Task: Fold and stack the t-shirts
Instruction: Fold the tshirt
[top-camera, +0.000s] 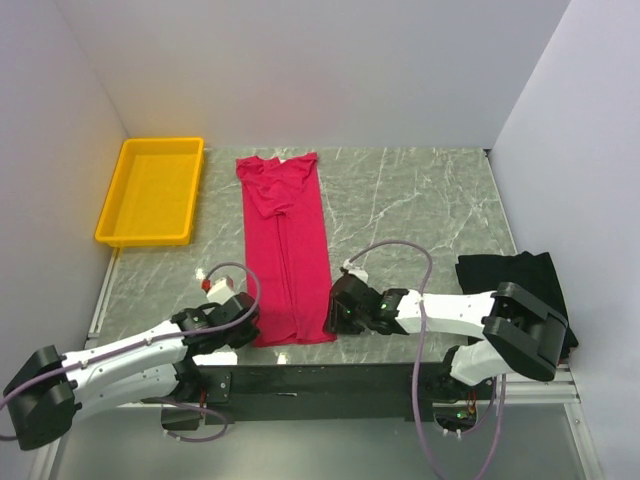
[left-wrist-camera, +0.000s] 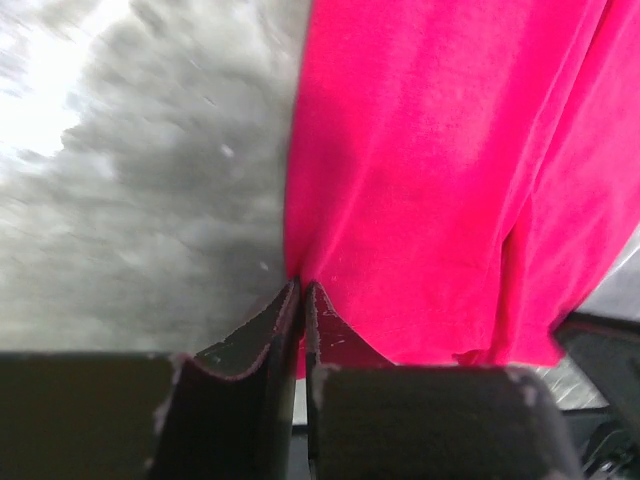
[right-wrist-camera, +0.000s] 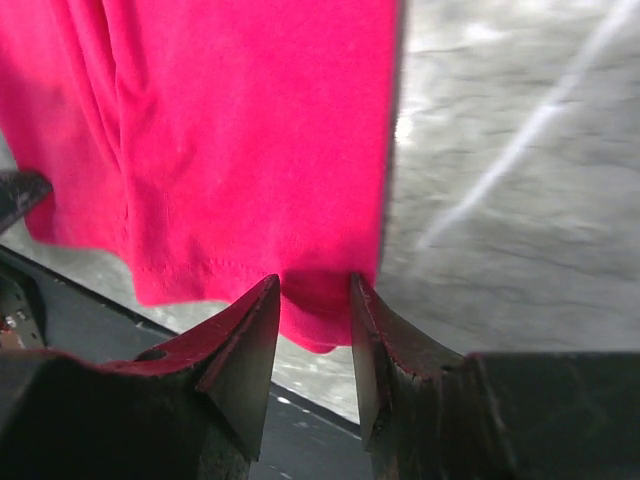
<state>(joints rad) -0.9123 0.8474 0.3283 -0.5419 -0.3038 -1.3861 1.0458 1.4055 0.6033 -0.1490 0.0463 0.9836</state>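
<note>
**Mid-fold on the first garment:** a plain crimson-pink cloth t-shirt (top-camera: 288, 250) lies as a long narrow strip with its sides already turned in. It runs from its collar at the far end to its hem at the near edge of the grey-green marbled table (top-camera: 410, 210).

The left gripper (left-wrist-camera: 302, 288) sits at the hem's left corner. Its fingers (left-wrist-camera: 262, 345) are pressed together with the cloth's edge caught at their tips, apparently pinching it. The right gripper (right-wrist-camera: 312, 290) is at the hem's right corner with its fingers (right-wrist-camera: 245, 340) spread. The corner of cloth lies in the gap between them, not yet clamped.

The step in hand looks to be the end-to-end fold. The next move likely calls for the right fingers to close on their corner. Both arms would then lift evenly and carry the hem toward the collar, holding the strip square.

A plain black cloth t-shirt (top-camera: 510, 272) lies rumpled and unfolded well to the right of the pink shirt, the right arm's elbow overlapping it in the overhead view. A yellow plastic tray (top-camera: 145, 241) stands apart to the left of the pink shirt, level with its collar end. Nothing lies on the strip along the fold's path. The likelier risk is an uneven grip letting the layers slide.
</note>
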